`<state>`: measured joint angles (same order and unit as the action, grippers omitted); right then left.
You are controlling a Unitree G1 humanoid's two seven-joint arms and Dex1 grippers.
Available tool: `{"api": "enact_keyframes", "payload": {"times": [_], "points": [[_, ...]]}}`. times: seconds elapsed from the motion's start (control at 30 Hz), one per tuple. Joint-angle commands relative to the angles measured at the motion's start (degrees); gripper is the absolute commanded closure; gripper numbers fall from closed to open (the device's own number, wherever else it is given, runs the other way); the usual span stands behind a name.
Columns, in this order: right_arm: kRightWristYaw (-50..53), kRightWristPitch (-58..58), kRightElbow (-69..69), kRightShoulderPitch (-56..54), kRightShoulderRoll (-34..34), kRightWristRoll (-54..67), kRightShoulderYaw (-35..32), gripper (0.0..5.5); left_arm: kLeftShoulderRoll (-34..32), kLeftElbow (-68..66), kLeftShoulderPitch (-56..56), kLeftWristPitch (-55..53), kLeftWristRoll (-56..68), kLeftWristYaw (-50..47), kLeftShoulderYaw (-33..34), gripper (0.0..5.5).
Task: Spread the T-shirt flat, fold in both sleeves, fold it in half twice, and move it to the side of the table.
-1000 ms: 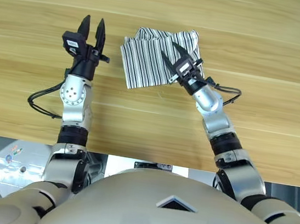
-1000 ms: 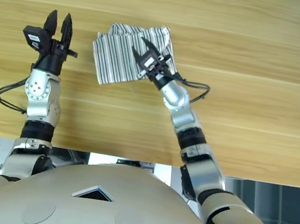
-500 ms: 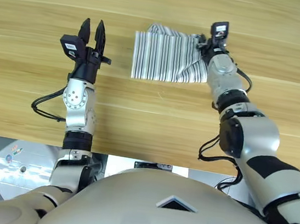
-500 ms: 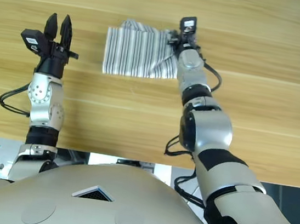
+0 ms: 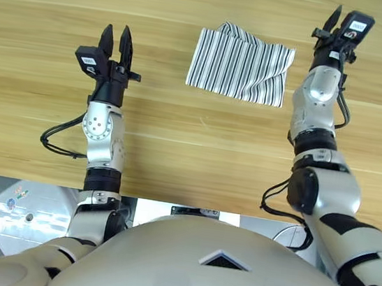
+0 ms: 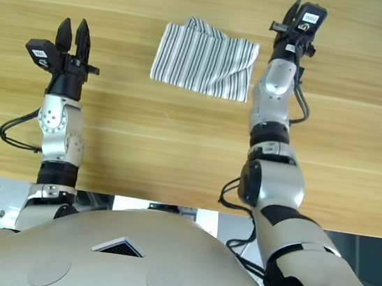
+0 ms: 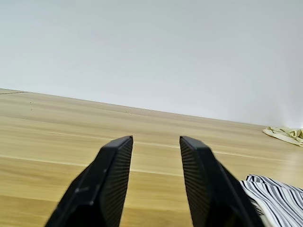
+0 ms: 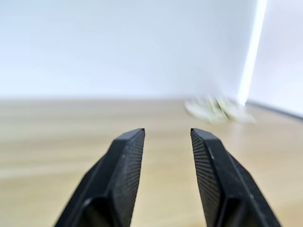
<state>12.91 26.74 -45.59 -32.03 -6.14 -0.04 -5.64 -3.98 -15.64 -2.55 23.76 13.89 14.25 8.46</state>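
Note:
The striped T-shirt (image 5: 240,66) lies folded into a small rectangle on the wooden table (image 5: 175,155), toward the far middle. My right gripper (image 5: 332,22) is raised just right of the shirt's far right corner, open, with nothing between its fingers (image 8: 124,165). My left gripper (image 5: 117,37) is held about level well to the left of the shirt, open and empty, fingers (image 7: 113,175) pointing at the far edge. A corner of the striped T-shirt (image 7: 272,198) appears beside it in the left wrist view.
A pale yellow cloth (image 7: 286,133) lies far off on the table (image 7: 57,142) by the wall; the cloth (image 8: 215,108) also appears blurred ahead of the right gripper. Bare wood surrounds the shirt on all sides.
My right gripper dragged the folded shirt to the right across the table, then let go and lifted away to its right. The left arm stayed nearly still.

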Motion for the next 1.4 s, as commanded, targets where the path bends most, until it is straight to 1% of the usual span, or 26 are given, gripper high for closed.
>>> {"api": "enact_keyframes", "payload": {"times": [0.03, 0.13, 0.2, 0.3, 0.4, 0.47, 0.53, 0.63, 0.73, 0.8, 0.97, 1.1, 1.23, 1.33, 1.37, 1.4], "points": [[-6.7, -5.1, 6.2, 7.1, 5.5, -10.3, 14.3, 3.71, 0.7, -0.6, 0.2, 0.6, 0.6, 0.0, 0.6, 3.67], [-8.4, -9.3, -4.6, 6.5, 7.5, -13.5, 17.9, 3.71, 1.2, -1.3, -0.5, 0.9, 0.2, 0.0, 0.3, 3.67], [-10.4, -10.8, -11.3, 5.1, 8.9, -12.4, 17.3, 3.71, 1.3, -1.6, -0.8, 0.9, -0.1, 0.0, 0.2, 3.67], [-12.3, -15.1, -19.8, 0.4, 9.4, -6.4, 10.9, 3.71, 1.5, -0.9, -0.8, 0.7, -0.1, -0.1, 0.2, 3.67], [-12.0, -19.7, -25.2, -3.8, 8.0, 0.8, 2.5, 3.71, 1.3, -0.7, -0.8, 0.7, -0.1, -0.1, 0.3, 3.67], [-9.5, -22.7, -27.4, -5.0, 6.6, 6.8, -4.5, 3.71, 1.0, -0.4, -0.5, 0.7, 0.1, -0.1, 0.8, 3.67], [-5.0, -24.5, -28.5, -5.0, 5.2, 12.0, -11.1, 3.71, 0.7, 0.3, 0.2, 0.8, 0.4, -0.1, 1.4, 3.67], [5.7, -21.2, -27.4, -4.6, 2.5, 16.8, -18.6, 3.71, -0.1, 2.1, 2.0, 1.6, 0.6, 0.1, 2.5, 3.67], [14.2, -16.3, -26.0, -6.6, 1.4, 17.4, -22.0, 3.71, -0.7, 4.6, 4.9, 2.2, 0.9, -0.5, 4.2, 3.67], [20.4, -13.4, -26.5, -9.0, -0.9, 16.9, -23.5, 3.71, -0.7, 5.9, 7.1, 2.0, 1.0, -2.3, 6.3, 3.67], [26.6, -14.0, -29.1, -11.6, -7.4, 19.2, -29.0, 3.71, 0.4, 10.0, 13.3, 2.3, 2.4, -5.5, 10.3, 3.67], [28.6, -13.4, -29.7, -11.7, -11.7, 20.4, -31.9, 3.71, 1.0, 12.2, 16.4, 2.4, 2.8, -6.3, 11.3, 3.67], [28.4, -12.9, -29.8, -13.1, -11.2, 20.1, -31.9, 3.71, 1.1, 13.5, 18.0, 2.3, 3.0, -6.7, 11.8, 3.67], [25.5, -9.8, -28.6, -14.9, -10.1, 17.5, -29.1, 3.71, 0.6, 14.2, 18.4, 2.0, 3.6, -6.5, 12.3, 3.67], [23.6, -8.3, -27.9, -15.8, -9.7, 16.5, -27.7, 3.71, 0.5, 14.3, 18.4, 1.9, 3.8, -6.4, 12.5, 3.67], [20.9, -5.7, -26.2, -16.9, -9.0, 14.2, -24.8, 3.71, 0.6, 14.4, 18.3, 1.8, 3.9, -6.4, 12.6, 3.67]]}}
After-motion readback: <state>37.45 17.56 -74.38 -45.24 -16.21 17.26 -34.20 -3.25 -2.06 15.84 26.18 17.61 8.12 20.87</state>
